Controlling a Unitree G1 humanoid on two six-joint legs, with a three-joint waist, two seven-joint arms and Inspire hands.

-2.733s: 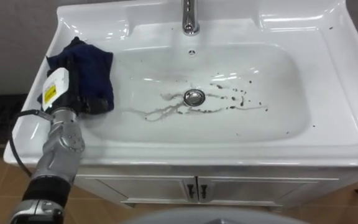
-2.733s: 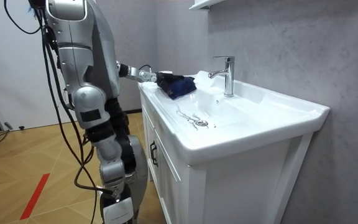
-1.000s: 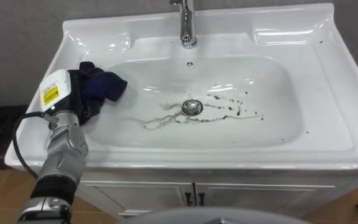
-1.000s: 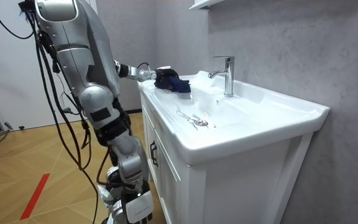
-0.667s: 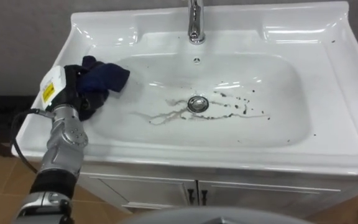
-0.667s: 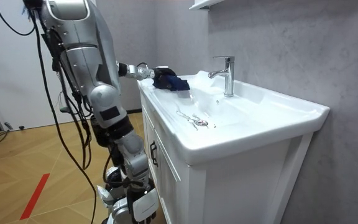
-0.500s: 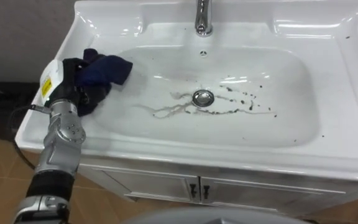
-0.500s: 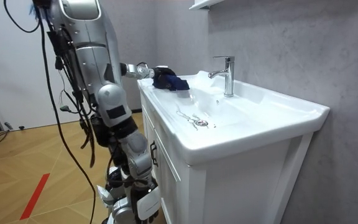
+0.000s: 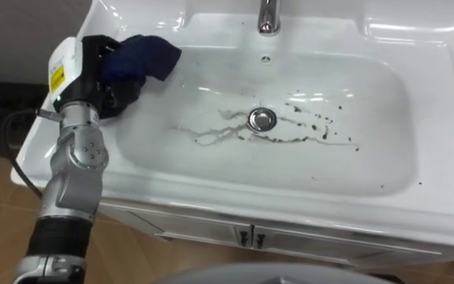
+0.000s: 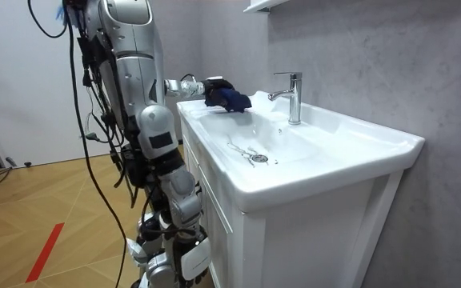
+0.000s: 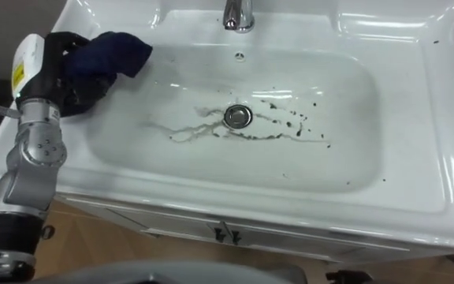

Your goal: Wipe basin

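Observation:
A white basin [image 9: 369, 170] lies before me, with dark specks and streaks [image 9: 321, 132] around its drain [image 9: 262, 119]. A dark blue cloth [image 9: 144, 57] hangs bunched over the basin's back left corner. My left hand [image 9: 93, 75] is shut on it, its fingers curled round the cloth's near part. In the right eye view the cloth [image 11: 110, 49] and left hand [image 11: 57, 75] sit at the upper left. The room view has the left hand [image 10: 206, 86] holding the cloth [image 10: 230, 98] just above the rim, left of the faucet [image 10: 293, 96].
The chrome faucet [image 9: 268, 17] stands at the basin's back middle. Cabinet doors [image 9: 243, 235] close off the space below the front edge. A grey wall backs the vanity, with a shelf [image 10: 264, 5] above it. I stand in front of the vanity on wooden floor [image 10: 46, 216].
In the room view I have stepped closer to the vanity. My left hand has lifted the cloth off the left rim and carried it toward the back left corner. The eye views have shifted.

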